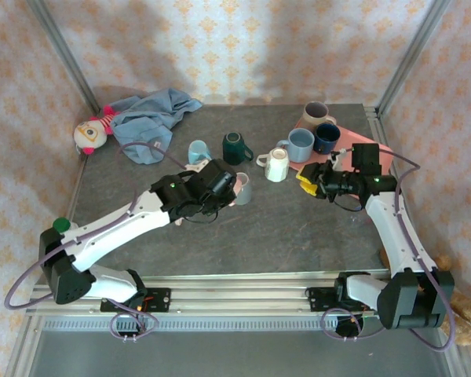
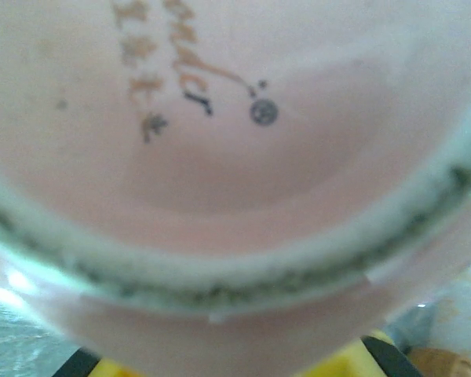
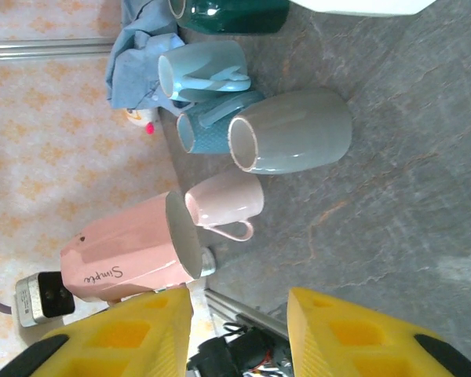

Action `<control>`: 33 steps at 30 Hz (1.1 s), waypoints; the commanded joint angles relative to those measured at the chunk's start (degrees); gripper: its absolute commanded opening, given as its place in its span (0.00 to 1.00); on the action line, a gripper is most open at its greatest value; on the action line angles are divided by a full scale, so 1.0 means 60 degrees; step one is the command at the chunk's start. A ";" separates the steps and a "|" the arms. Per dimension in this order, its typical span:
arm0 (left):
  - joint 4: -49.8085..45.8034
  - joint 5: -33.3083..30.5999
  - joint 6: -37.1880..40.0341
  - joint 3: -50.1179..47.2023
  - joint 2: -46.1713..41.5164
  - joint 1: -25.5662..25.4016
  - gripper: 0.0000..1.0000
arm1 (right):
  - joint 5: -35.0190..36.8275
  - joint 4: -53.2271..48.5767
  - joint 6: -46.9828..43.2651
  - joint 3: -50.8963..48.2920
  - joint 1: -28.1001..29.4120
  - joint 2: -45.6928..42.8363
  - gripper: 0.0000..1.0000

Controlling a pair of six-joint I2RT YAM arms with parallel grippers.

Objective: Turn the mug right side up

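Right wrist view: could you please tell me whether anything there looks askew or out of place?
The pink mug lettered "Simple" stands out: its mouth faces toward the table, while the grey mug and light blue mug open the opposite way, so it looks upside down.

1. Seven ceramic mugs are showing from above: mauve mug (image 1: pixel 315 116), navy mug (image 1: pixel 326 137), mid-blue mug (image 1: pixel 300 144), white mug (image 1: pixel 276 164), dark green mug (image 1: pixel 235 148), pale blue mug (image 1: pixel 198 151), grey mug (image 1: pixel 243 188).
2. Three more are showing in the right wrist view: teal textured mug (image 3: pixel 212 127), small pink mug (image 3: pixel 224 200), large pink mug (image 3: pixel 125 251).
3. One crumpled blue cloth (image 1: pixel 153 118) is showing.
4. One plush doll (image 1: pixel 90 133) is showing.
5. One pink mat (image 1: pixel 346 135) is showing.
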 commanded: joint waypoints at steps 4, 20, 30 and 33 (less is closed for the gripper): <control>0.1884 -0.0648 -0.0157 0.0214 -0.0840 0.0257 0.00 | -0.0244 0.0706 0.1531 0.0578 0.0209 -0.0166 0.37; 0.4580 0.0554 -0.0632 0.0473 -0.0712 0.1565 0.00 | 0.0601 0.3006 0.4133 0.1012 0.1451 -0.0058 0.37; 0.5732 0.1203 -0.1215 0.0525 -0.0323 0.2304 0.00 | 0.1639 0.4779 0.6082 0.1338 0.2701 0.0265 0.38; 0.5942 0.1288 -0.1339 0.0543 -0.0197 0.2408 0.00 | 0.1953 0.5490 0.6924 0.1144 0.2964 0.0288 0.38</control>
